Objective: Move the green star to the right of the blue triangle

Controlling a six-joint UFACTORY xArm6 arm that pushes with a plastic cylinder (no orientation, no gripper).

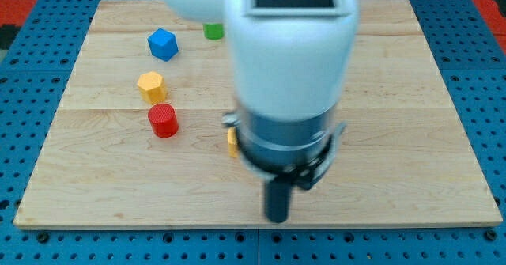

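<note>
My tip [277, 218] touches the wooden board [411, 138] near its bottom edge, at the middle. A green block [213, 32] shows at the view's top, half hidden by the arm; its shape cannot be made out. A blue block [163, 44] lies at the upper left; it looks angular. The tip is far below and to the right of both. The arm's white body hides the board's centre and whatever lies behind it.
A yellow hexagon-like block [150, 85] and a red round block [164, 121] lie left of centre. A small yellow-orange piece [232, 141] peeks out at the arm's left side. Blue pegboard [32, 75] surrounds the board.
</note>
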